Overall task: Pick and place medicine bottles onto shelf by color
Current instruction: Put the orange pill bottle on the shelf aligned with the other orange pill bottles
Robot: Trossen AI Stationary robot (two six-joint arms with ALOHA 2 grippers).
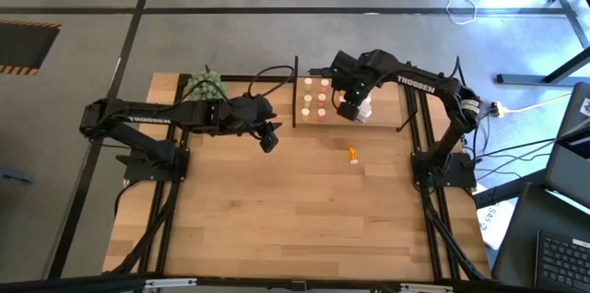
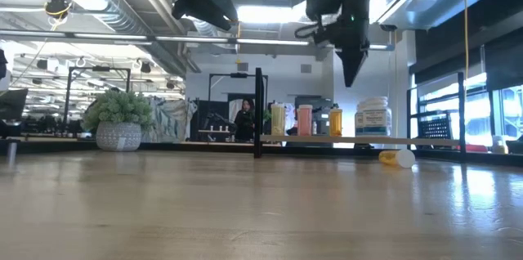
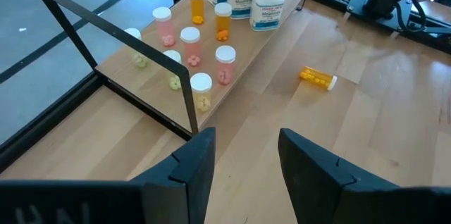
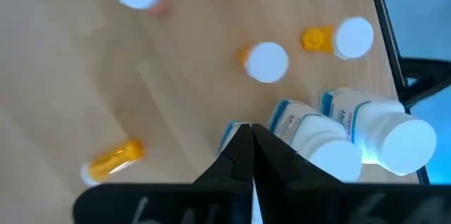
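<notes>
Most bottles already stood sorted on the shelf (image 1: 324, 114) at upper centre of the high view; one orange bottle (image 1: 353, 154) lay on the table just below it. The right gripper (image 1: 346, 109), clenched and empty, hovered over the large white bottles (image 3: 255, 1). The left gripper (image 3: 243, 157) hung released, holding nothing. Next likely called for fetching that stray bottle.

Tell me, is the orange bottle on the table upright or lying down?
Lying down. The orange bottle rests on its side on the bare table, its white cap pointing sideways, apart from the shelf.
</notes>
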